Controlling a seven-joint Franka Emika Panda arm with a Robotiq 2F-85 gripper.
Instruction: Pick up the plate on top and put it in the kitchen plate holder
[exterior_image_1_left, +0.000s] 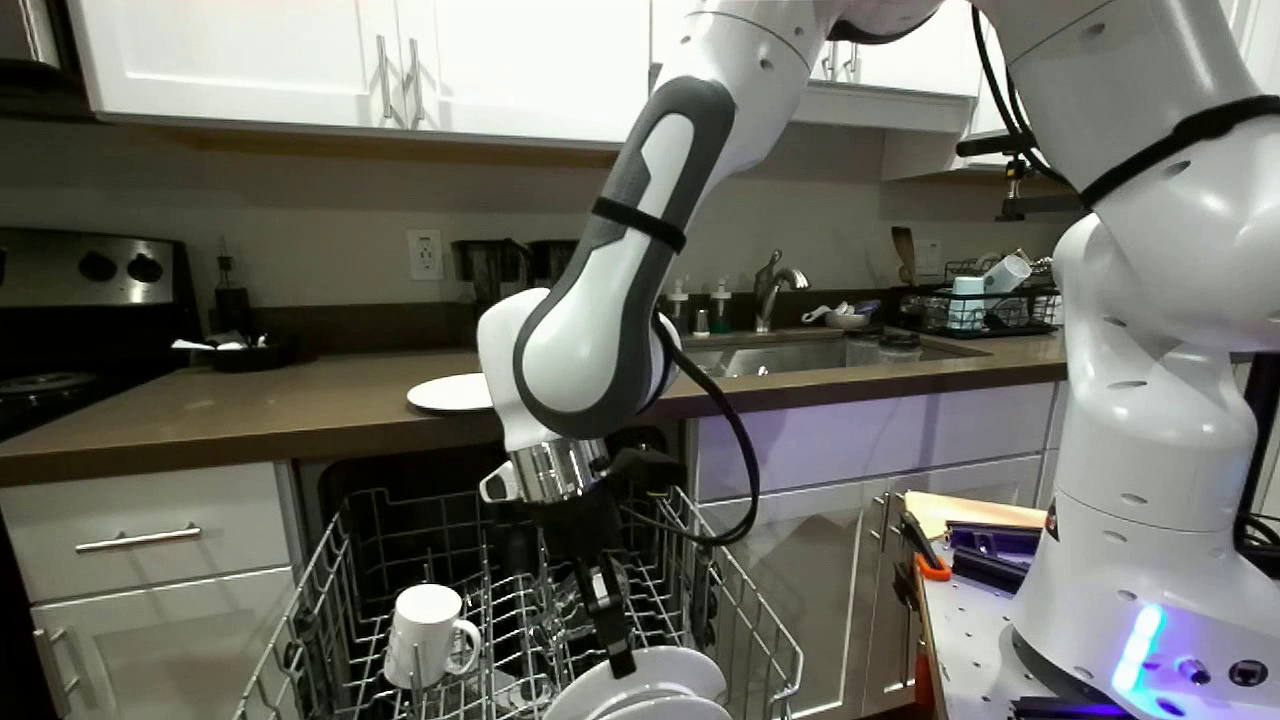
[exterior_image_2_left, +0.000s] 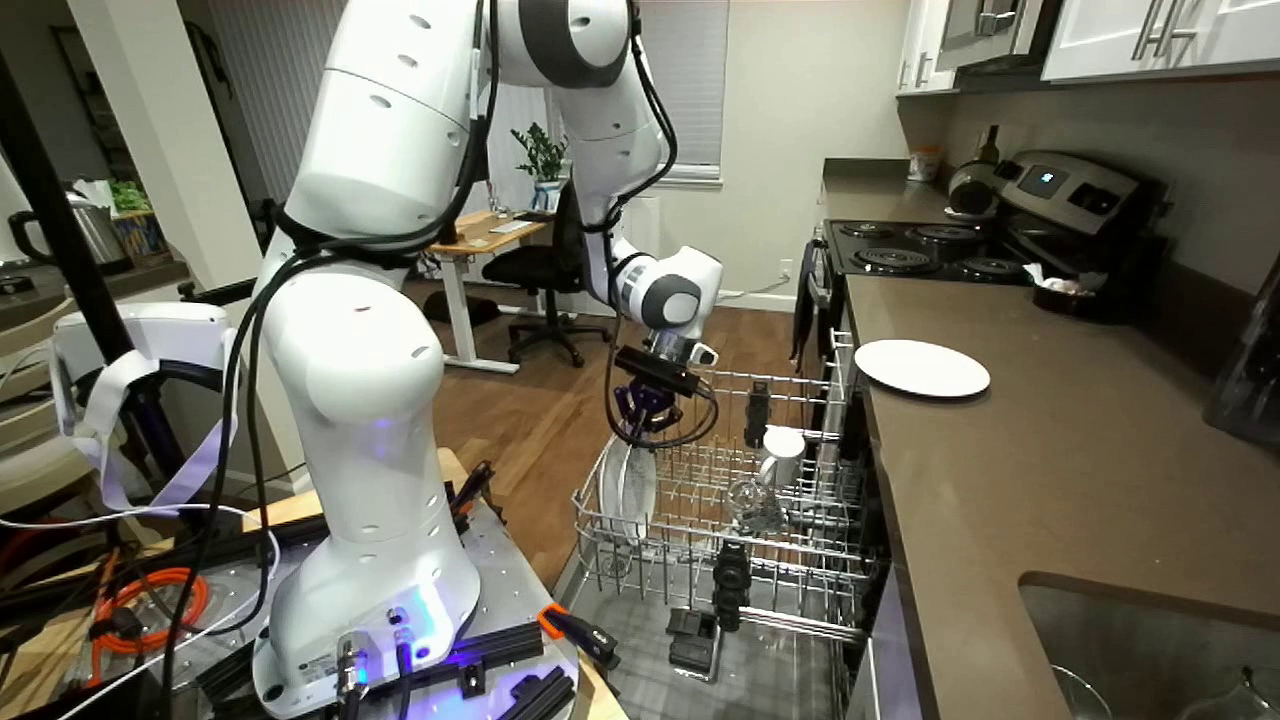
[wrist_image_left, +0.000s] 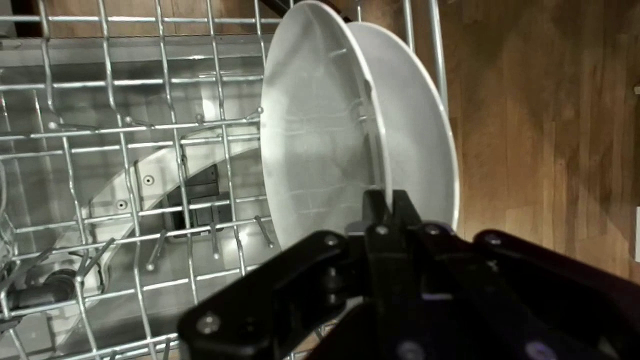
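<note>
- Plate (wrist_image_left: 315, 125): white and round, tilted on edge in the rack (wrist_image_left: 175, 126), toward the rack's 3 o'clock side in the wrist view; whether it bears on the rack below, I cannot tell.
- Jaws: clamped on the plate's rim, which runs between them; from there the plate spreads toward 11 o'clock.
- Tine (wrist_image_left: 260, 110): at the plate's 9 o'clock edge, touching or just beside, I cannot tell which.
- Other plate (wrist_image_left: 422, 125): on edge too, 1 o'clock from the jaws, partly covered by the held plate.
- Wooden floor (wrist_image_left: 530, 150): past the rack's edge, at 3 o'clock in the wrist view.
- Arm (exterior_image_1_left: 590, 350): slopes down to the jaws from between 12 and 1 o'clock in an exterior view.
- Mug (exterior_image_2_left: 783, 450) and clear glass (exterior_image_2_left: 752, 505): in the rack, around 3 o'clock from the plates in an exterior view; the mug is at 1 o'clock from the glass.
- White disc (exterior_image_2_left: 920, 368): flat on the worktop (exterior_image_2_left: 1040, 480) near its edge, toward 2 o'clock from the plates.
</note>
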